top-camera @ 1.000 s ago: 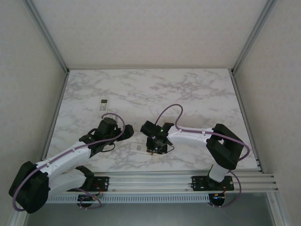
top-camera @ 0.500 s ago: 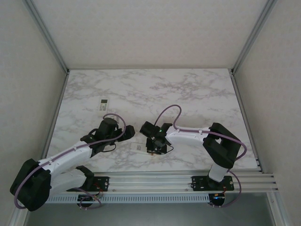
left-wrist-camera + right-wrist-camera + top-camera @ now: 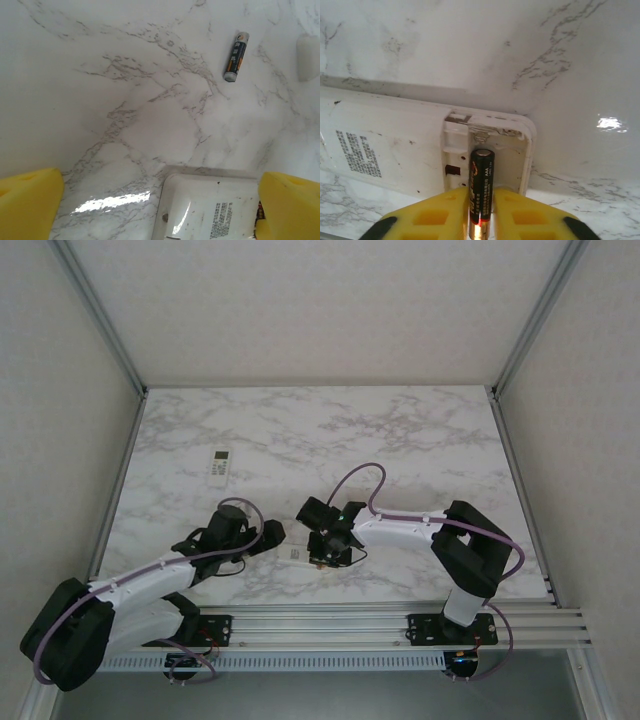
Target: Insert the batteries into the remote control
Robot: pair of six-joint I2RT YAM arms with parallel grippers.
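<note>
A white remote [image 3: 395, 145] lies face down on the marble, its battery compartment [image 3: 502, 150] open at one end. My right gripper [image 3: 481, 200] is shut on a dark AAA battery [image 3: 481, 175], whose flat end points into the compartment toward the spring. In the top view this right gripper [image 3: 322, 555] is at the remote's [image 3: 295, 554] right end. My left gripper [image 3: 160, 200] stands open, its yellow fingers [image 3: 30, 205] wide on either side of the remote's [image 3: 210, 210] other end. A second loose battery [image 3: 236, 56] lies farther out on the table.
Another white remote [image 3: 222, 464] lies face up at the far left of the table. A small white piece [image 3: 308, 57] sits at the right edge of the left wrist view, near the loose battery. Aluminium rails run along the table's sides and near edge.
My left arm has swung toward the near edge and its gripper has come closer to the remote's left end. The right gripper has barely shifted, still holding the battery.
</note>
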